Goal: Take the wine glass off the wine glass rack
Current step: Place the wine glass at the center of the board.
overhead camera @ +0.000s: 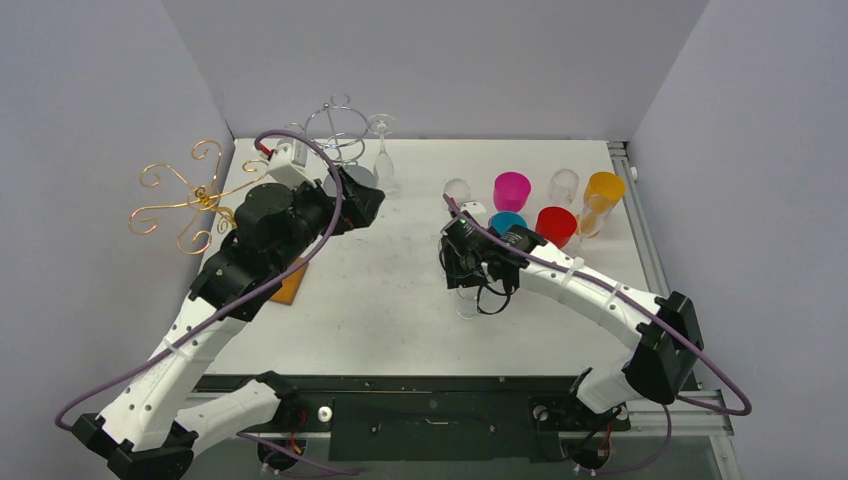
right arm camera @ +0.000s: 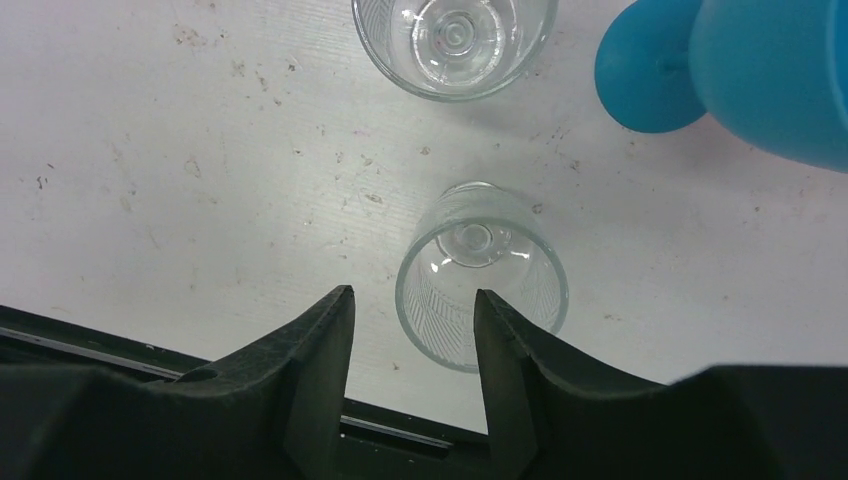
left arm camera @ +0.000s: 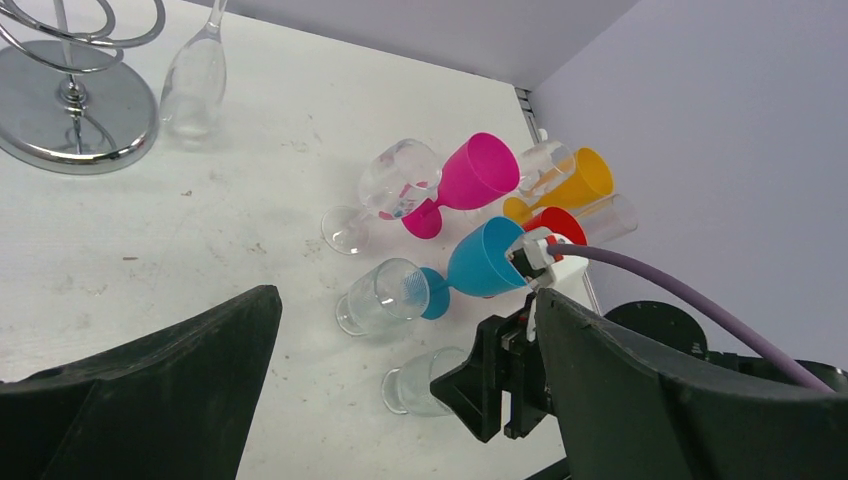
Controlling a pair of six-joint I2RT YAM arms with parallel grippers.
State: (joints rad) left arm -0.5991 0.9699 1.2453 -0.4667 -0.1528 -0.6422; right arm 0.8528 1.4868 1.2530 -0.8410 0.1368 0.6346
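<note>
**Right hand parted over a clear glass; wine glass beside the chrome rack**

The white desk (overhead camera: 400, 290) fills the middle of the overhead view. The left arm (overhead camera: 200, 330) runs from the lower left corner up toward the upper left. The right arm (overhead camera: 600, 300) bends in from the lower right to the centre.

A gold wire rack (overhead camera: 190, 195) stands at the left edge of the frame. A chrome wire rack (overhead camera: 338, 125) stands at the top, left of centre, on a round base.

The left hand (left arm camera: 405, 293) is spread wide with nothing between its fingers. In the overhead view it sits just below the chrome rack.

The right hand (right arm camera: 415, 293) points down over an upright clear glass (right arm camera: 482, 275) that stands on the desk. Its fingers are partly apart. The left one in the frame is clear of the glass, and the right one overlaps the rim in the view. No grip shows.

The wine glass (overhead camera: 383, 160) is at the top of the overhead view, just right of the chrome rack, foot up and bowl down. Whether it hangs from the wire or rests on the desk cannot be told.

To the upper right of the right hand stand a magenta glass (overhead camera: 511, 188), a blue glass (overhead camera: 507, 222), a red glass (overhead camera: 556, 224) and an orange glass (overhead camera: 603, 190). Two more clear ones are among them. An orange block (overhead camera: 290, 285) shows under the left arm.
</note>
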